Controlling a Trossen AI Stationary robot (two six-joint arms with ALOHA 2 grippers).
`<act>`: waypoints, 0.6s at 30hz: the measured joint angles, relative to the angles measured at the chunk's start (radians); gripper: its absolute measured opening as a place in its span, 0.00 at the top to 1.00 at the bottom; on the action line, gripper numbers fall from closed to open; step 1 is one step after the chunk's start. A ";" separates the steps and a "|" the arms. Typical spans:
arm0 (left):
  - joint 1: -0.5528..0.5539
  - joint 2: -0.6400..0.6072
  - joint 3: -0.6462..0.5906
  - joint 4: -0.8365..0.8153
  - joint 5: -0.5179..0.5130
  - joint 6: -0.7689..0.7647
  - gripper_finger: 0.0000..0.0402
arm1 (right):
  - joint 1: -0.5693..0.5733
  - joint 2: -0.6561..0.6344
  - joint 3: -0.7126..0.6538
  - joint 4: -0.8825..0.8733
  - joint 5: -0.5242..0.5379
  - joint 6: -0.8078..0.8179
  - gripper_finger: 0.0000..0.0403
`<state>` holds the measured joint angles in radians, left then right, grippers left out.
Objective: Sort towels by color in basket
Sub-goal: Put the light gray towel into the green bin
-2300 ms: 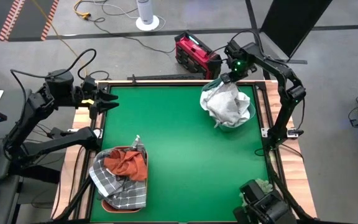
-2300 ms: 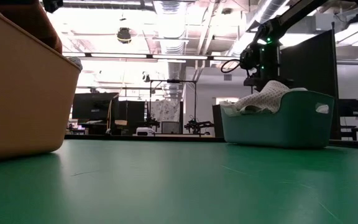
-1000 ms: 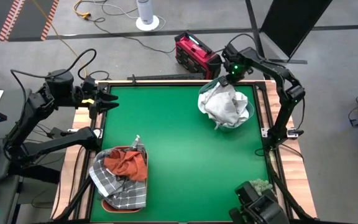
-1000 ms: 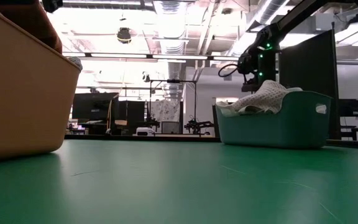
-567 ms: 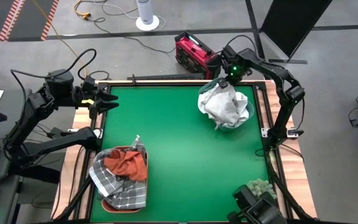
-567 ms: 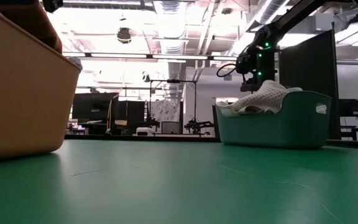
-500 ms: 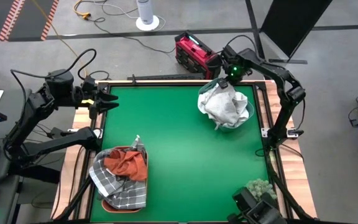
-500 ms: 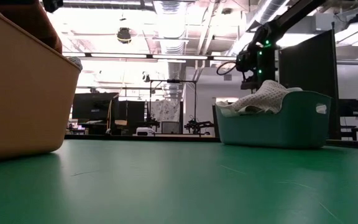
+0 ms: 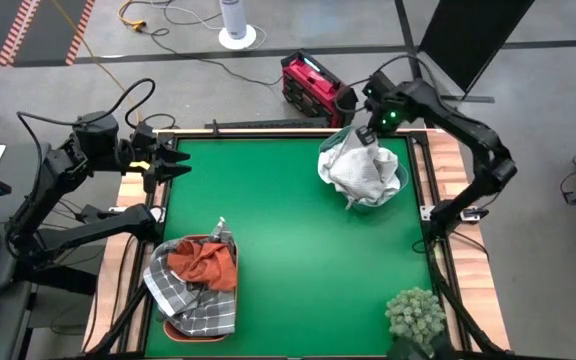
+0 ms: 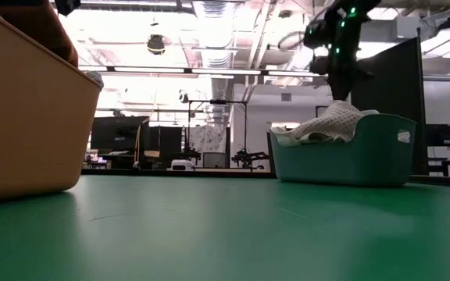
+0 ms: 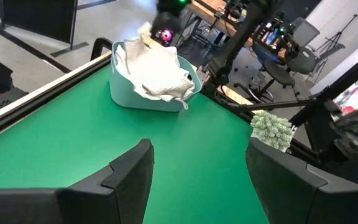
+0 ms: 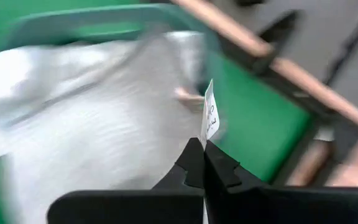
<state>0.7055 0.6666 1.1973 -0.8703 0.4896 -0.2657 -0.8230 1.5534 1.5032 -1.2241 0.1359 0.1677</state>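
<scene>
Green felt covers the table (image 9: 298,250), and beyond it the low camera shows a bright workshop with ceiling ducts and strip lights. My right gripper (image 12: 204,144) hangs over the far-right corner, just above the teal basket (image 10: 366,160); its two dark fingers are pressed together, and the only thing pinched between their tips is a small white tag (image 12: 209,118) standing upright. I cannot tell whether that tag is sewn to the cloth below. Directly beneath the gripper lies the heap of white towels (image 9: 358,168), piled above the basket's rim and spilling over its near edge, and from the low camera the white towel with thin checks (image 10: 330,121) peaks right under my fingertips.

My left gripper (image 9: 173,160) waits far across from there, at the table's far-left edge, fingers (image 11: 126,177) spread apart and holding nothing.

Near that left gripper, on the table's front-left side, sits the tan basket (image 10: 22,117), carrying the rust-orange towel (image 9: 204,263) on top of the grey checked towel (image 9: 193,300), which drapes over its sides.

Well in front of my right gripper, at the table's front-right corner, the spiky pale-green plant ball (image 9: 415,313) rests on the edge.
</scene>
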 joint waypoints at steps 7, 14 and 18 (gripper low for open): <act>0.000 0.000 0.000 0.000 0.013 0.010 0.40 | 0.124 0.003 -0.016 -0.023 -0.144 0.045 0.97; 0.000 0.000 0.000 -0.038 0.026 0.015 0.40 | 0.170 0.149 -0.169 0.110 -0.141 0.148 0.97; 0.000 0.000 0.000 -0.067 0.026 0.015 0.40 | 0.158 0.235 -0.211 0.173 -0.141 0.172 0.95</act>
<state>0.7058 0.6666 1.1973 -0.9369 0.5159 -0.2504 -0.6647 1.7879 1.2919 -1.0512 -0.0049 0.3394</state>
